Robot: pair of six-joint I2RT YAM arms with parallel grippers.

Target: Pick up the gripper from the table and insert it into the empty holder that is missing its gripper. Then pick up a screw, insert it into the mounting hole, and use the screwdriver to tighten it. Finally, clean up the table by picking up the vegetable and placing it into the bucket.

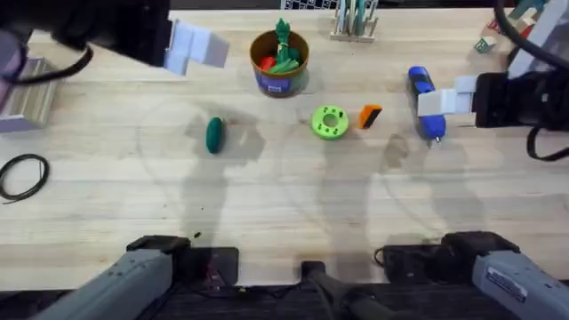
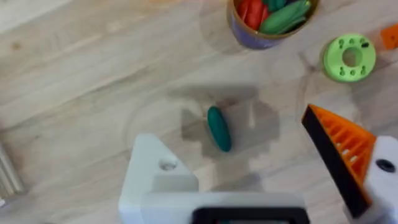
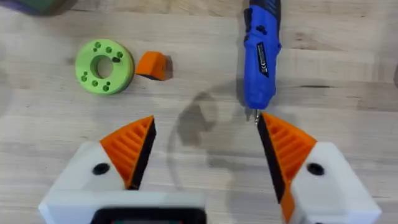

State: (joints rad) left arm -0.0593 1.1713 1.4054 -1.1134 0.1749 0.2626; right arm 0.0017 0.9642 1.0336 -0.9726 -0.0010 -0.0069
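Meanwhile a small orange wedge is lying on the table [image 1: 284, 204] just beside the green disc [image 1: 330, 122], with the blue screwdriver [image 1: 424, 100] near it under the right gripper [image 3: 205, 155], whose jaws are gaping wide, holding nothing. The left gripper [image 2: 261, 168], also spread and empty, is showing its bare white holder [image 2: 155, 171] above the green vegetable [image 2: 219, 128]; the bucket [image 1: 279, 60] is sitting farther back.

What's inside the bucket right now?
The small round bucket with the brown-gold rim and blue-purple side holds toy vegetables: a red piece and green ones, one standing tall above the rim. Anything beneath them, and the bucket's bottom, is covered.
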